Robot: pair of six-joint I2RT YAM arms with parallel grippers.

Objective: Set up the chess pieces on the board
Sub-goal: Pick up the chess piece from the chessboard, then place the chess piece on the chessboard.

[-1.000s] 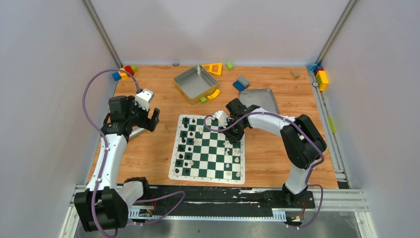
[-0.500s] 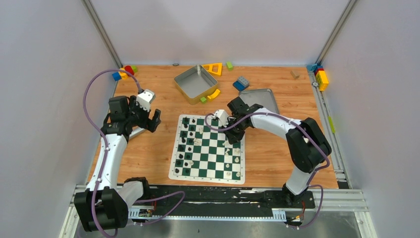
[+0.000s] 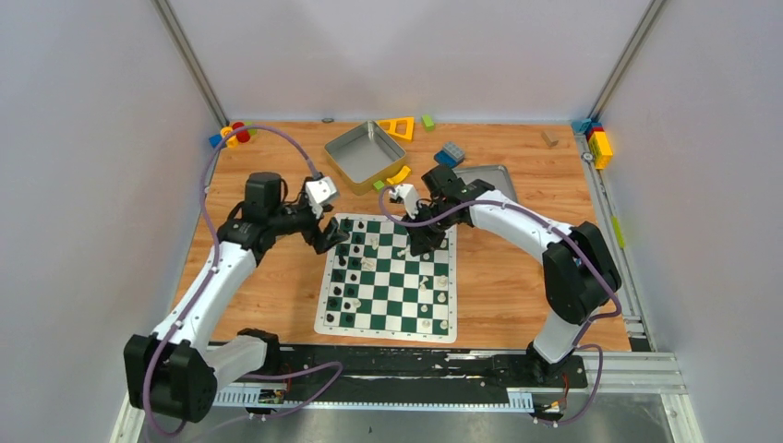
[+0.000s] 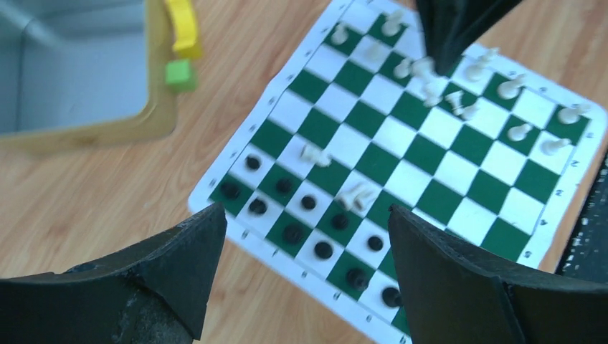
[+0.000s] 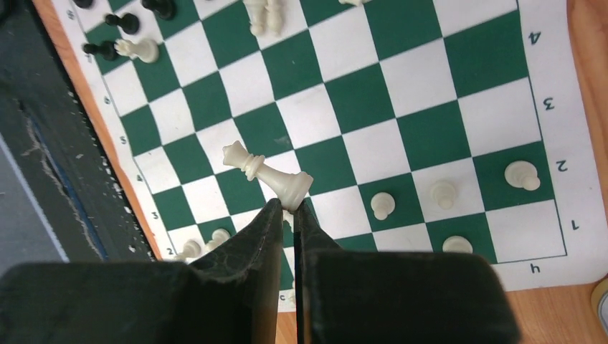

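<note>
The board (image 3: pixel 383 329) of green and white checks lies at the table's middle. Black chess pieces (image 3: pixel 343 277) stand in its left columns and white ones (image 3: pixel 441 286) mostly along its right side. My right gripper (image 3: pixel 420 242) is over the board's far right part, shut on the base of a white crowned piece (image 5: pixel 265 175) that sticks out tilted from the fingertips (image 5: pixel 276 209). Hovering over the board's far left corner, my left gripper (image 3: pixel 331 235) is open and holds nothing. In the left wrist view, black pieces (image 4: pixel 323 249) show between its fingers (image 4: pixel 197 236). Two white pieces (image 4: pixel 356 195) lie toppled nearby.
A deep grey metal tray (image 3: pixel 363 152) stands behind the board, with a flat tray (image 3: pixel 485 180) to its right. Colourful toy blocks sit at the back left (image 3: pixel 231 136), back right (image 3: pixel 598 143) and beside the trays (image 3: pixel 450 154). A yellow block (image 4: pixel 183 32) leans on the tray.
My left arm swung from the table's left side in to the board's far left corner. The right gripper closed on the white piece and moved toward the board's far edge.
</note>
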